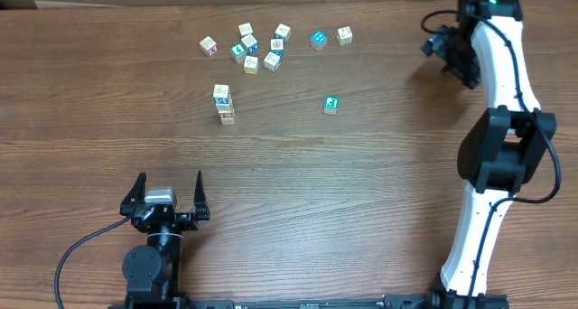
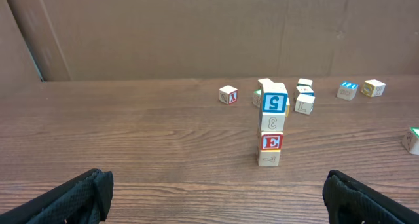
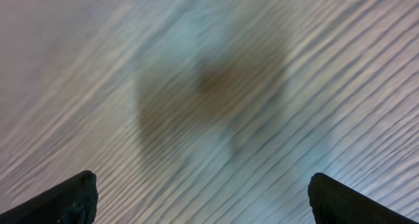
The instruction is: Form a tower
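Observation:
The tower (image 1: pixel 223 104) stands left of the table's middle, a narrow column of pale alphabet cubes. In the left wrist view the tower (image 2: pixel 272 129) shows a blue 5 on top, a 3 below it, a red E, and a bottom cube with a pale letter. My left gripper (image 1: pixel 169 196) sits near the front edge, well short of the column, open with nothing between its fingers (image 2: pixel 72 198). My right gripper (image 1: pixel 444 49) hovers at the far right back, away from every cube. Its wrist view is blurred wood grain, with its dark fingertips (image 3: pixel 65 201) wide apart and empty.
Several loose cubes (image 1: pixel 257 49) lie scattered behind the tower, among them a blue-faced one (image 1: pixel 318 40) and a pale one (image 1: pixel 344 35). A single cube with a green face (image 1: pixel 330 105) sits alone to the tower's right. A brown wall (image 2: pixel 196 27) runs along the table's back.

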Motion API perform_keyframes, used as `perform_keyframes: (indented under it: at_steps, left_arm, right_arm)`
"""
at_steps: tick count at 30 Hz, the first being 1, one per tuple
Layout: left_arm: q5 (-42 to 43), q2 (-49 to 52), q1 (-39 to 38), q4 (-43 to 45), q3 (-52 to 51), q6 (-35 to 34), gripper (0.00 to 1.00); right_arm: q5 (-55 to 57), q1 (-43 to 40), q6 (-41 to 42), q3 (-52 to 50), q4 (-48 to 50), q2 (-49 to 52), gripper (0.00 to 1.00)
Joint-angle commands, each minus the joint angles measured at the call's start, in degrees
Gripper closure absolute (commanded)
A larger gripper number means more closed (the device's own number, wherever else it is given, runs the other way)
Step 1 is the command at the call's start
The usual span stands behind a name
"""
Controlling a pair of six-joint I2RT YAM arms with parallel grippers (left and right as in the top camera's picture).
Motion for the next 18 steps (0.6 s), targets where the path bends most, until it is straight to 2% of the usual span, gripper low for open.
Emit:
perform_keyframes:
  at_steps: [1, 18]
  left_arm:
    - [-0.2, -0.6, 0.3, 0.1, -0.2, 1.5, 0.01]
    - [-0.2, -0.6, 0.3, 0.1, -0.2, 1.5, 0.0]
  right_arm:
    - [0.2, 0.2, 0.0, 0.5, 0.0, -9.3, 0.0]
    - [0.2, 2.2, 0.0, 0.3, 0.0, -24.3, 0.0]
